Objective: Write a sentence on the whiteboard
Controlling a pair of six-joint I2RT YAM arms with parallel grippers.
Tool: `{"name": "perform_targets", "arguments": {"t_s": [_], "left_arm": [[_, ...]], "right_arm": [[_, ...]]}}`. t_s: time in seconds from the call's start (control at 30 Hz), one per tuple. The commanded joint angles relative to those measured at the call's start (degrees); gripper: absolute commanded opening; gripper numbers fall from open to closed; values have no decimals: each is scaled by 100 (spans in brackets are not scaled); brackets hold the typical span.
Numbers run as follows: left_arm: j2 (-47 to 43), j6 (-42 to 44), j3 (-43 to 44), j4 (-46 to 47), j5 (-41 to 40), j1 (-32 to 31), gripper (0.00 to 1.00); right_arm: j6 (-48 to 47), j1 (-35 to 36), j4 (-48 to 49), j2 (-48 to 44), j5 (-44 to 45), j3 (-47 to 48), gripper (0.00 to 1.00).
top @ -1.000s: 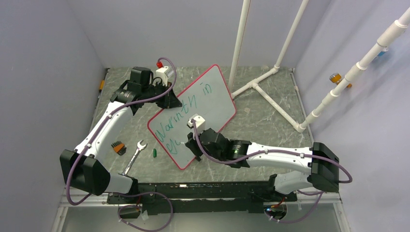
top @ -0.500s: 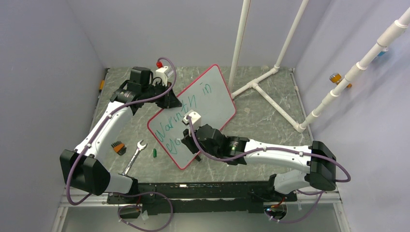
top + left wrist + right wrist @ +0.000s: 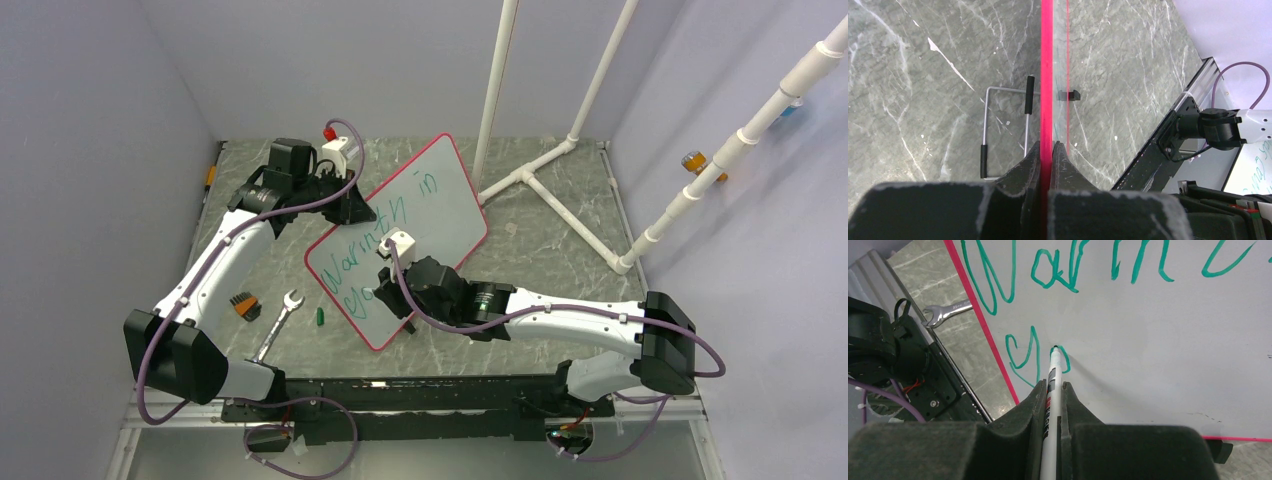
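On the counter (image 3: 560, 262), centre: whiteboard (image 3: 450, 205) lay at a slant between the two arms.
Left gripper (image 3: 1047, 147): clamped tight on the board's red rim, which showed edge-on.
Right gripper (image 3: 1052, 386): closed around a white marker (image 3: 1053, 367), tip touching the board on the second line.
Sentence (image 3: 352, 268): green; "Warmth in" was readable, with a "y" and a part-letter below it. From above, that spot showed just left of the right gripper.
Marker's back end: buried inside the gripper.
Wrench (image 3: 280, 320): left of the board, half cut off in the right wrist view.
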Motion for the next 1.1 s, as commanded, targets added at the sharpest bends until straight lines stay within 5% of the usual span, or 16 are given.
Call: {"name": "perform_targets", "arguments": {"t_s": [0.0,0.53,1.07], "left_arm": [[-10,651,-109,38,-648,-74,0],[-120,633,-145,82,-586,-74,0],[1,642,-131,55,-628,-74,0]], "right_arm": [[43,-22,255,31,-129,13,0],[-57,-224,374,-820,81,-385,0],[-105,-774,998,-671,-1236,-463,0]]}}
